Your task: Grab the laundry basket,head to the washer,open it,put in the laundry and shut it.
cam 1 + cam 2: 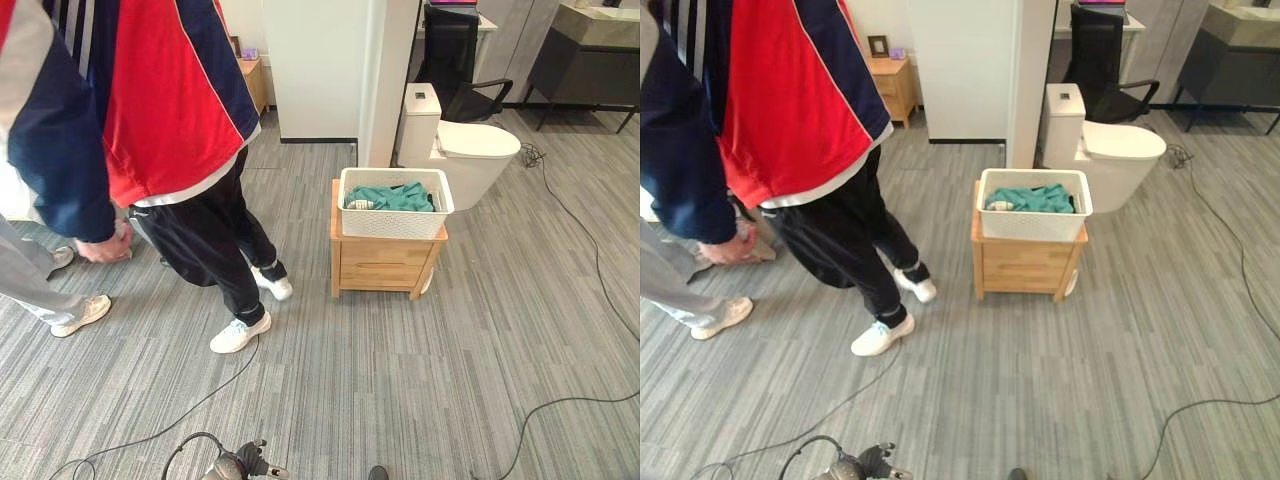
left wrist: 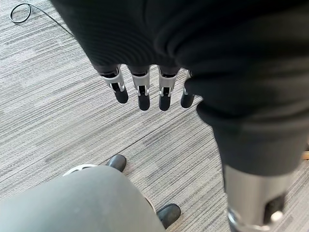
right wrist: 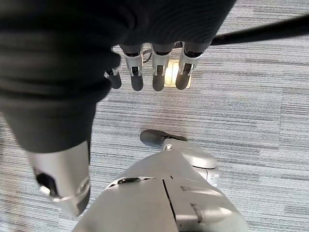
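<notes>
A white laundry basket (image 1: 395, 214) with green laundry (image 1: 392, 197) in it stands on a low wooden stand (image 1: 383, 263), a few steps ahead and slightly right of centre. My left hand (image 2: 140, 93) hangs over the grey carpet, its fingers straight and holding nothing. In the right wrist view my right hand (image 3: 157, 76) hangs the same way, fingers straight and empty. Both hands are far from the basket.
A person (image 1: 170, 110) in a red and navy jacket stands close at the left, with a second person's leg (image 1: 40, 290) beside them. A white toilet (image 1: 470, 150) sits behind the basket. A black cable (image 1: 592, 262) crosses the carpet at the right.
</notes>
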{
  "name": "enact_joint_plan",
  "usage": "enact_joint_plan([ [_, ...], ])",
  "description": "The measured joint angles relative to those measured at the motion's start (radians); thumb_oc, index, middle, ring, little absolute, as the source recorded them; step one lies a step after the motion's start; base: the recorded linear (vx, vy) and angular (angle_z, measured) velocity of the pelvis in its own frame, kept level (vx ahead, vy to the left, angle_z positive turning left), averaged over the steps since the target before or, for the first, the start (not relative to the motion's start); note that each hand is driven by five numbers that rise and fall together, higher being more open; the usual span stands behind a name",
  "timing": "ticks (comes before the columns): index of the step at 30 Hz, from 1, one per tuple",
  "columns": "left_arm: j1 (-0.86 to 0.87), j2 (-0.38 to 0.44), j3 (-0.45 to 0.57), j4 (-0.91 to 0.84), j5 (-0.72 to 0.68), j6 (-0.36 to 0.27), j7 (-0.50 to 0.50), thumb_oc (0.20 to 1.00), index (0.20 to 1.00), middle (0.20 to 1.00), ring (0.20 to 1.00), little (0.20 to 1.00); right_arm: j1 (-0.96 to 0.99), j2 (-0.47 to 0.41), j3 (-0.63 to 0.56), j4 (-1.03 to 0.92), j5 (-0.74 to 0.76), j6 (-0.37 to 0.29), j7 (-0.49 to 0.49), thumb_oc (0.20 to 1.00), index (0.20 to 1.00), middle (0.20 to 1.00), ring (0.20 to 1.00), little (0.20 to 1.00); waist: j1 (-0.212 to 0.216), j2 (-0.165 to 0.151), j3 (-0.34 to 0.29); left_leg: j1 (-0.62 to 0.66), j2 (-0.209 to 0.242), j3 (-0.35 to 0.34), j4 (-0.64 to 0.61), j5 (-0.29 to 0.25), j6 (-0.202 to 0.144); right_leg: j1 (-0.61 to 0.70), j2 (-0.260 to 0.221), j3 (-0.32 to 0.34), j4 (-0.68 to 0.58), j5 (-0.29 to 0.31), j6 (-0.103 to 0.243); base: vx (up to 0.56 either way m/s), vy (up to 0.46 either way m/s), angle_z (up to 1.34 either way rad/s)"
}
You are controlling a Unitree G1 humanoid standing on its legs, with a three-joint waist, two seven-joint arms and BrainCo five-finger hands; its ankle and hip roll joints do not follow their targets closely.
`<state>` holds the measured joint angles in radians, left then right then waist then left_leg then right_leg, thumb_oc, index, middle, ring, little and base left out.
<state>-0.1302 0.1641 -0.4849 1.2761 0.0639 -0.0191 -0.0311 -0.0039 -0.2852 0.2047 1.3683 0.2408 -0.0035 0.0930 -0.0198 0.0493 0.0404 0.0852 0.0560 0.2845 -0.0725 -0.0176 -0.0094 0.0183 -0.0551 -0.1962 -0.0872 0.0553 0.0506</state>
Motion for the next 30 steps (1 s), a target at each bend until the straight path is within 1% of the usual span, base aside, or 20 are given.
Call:
enact_joint_plan([
  [4,-0.004,0.000,-0.022,-0.003,0.025,-0.003,-0.002,1.000,1.000,1.000,1.000,1.000,0.000,0.000,0.000,0.000,0.000,0.000,0.000,1.000,1.000,1.000,1.000,1.000,0.001,0.000,0.000,-0.001,0.000,0.000,0.000,0.000,0.000,-0.001,0.000,0.000,0.000,0.000,0.000,0.00,0.000,0.00],
  [13,-0.006,0.000,-0.019,-0.001,0.024,-0.006,-0.002,1.000,1.000,1.000,1.000,1.000,-0.009,0.000,0.004,0.000,0.001,0.000,0.004,1.000,1.000,1.000,1.000,1.000,0.002,-0.003,0.002,-0.002,0.003,-0.001,0.000,0.000,0.000,-0.002,0.003,-0.001,-0.004,-0.002,-0.001,0.00,-0.002,0.00],
  [15,-0.007,0.001,-0.019,-0.001,0.024,-0.006,-0.002,1.000,1.000,1.000,1.000,1.000,-0.017,0.000,0.022,-0.003,0.000,0.000,0.004,1.000,1.000,1.000,1.000,1.000,0.002,-0.004,0.003,-0.002,0.004,-0.001,0.000,0.000,0.000,-0.002,0.004,-0.001,-0.006,-0.005,0.001,0.02,-0.010,0.00],
  [30,-0.008,0.004,-0.020,-0.001,0.024,-0.009,-0.001,1.000,1.000,1.000,1.000,1.000,-0.031,-0.002,0.022,-0.002,-0.001,0.000,0.003,1.000,1.000,1.000,1.000,1.000,0.003,-0.003,0.008,-0.015,0.005,-0.006,0.001,0.000,0.000,-0.008,0.004,-0.004,-0.006,-0.005,-0.001,0.00,-0.011,0.01],
])
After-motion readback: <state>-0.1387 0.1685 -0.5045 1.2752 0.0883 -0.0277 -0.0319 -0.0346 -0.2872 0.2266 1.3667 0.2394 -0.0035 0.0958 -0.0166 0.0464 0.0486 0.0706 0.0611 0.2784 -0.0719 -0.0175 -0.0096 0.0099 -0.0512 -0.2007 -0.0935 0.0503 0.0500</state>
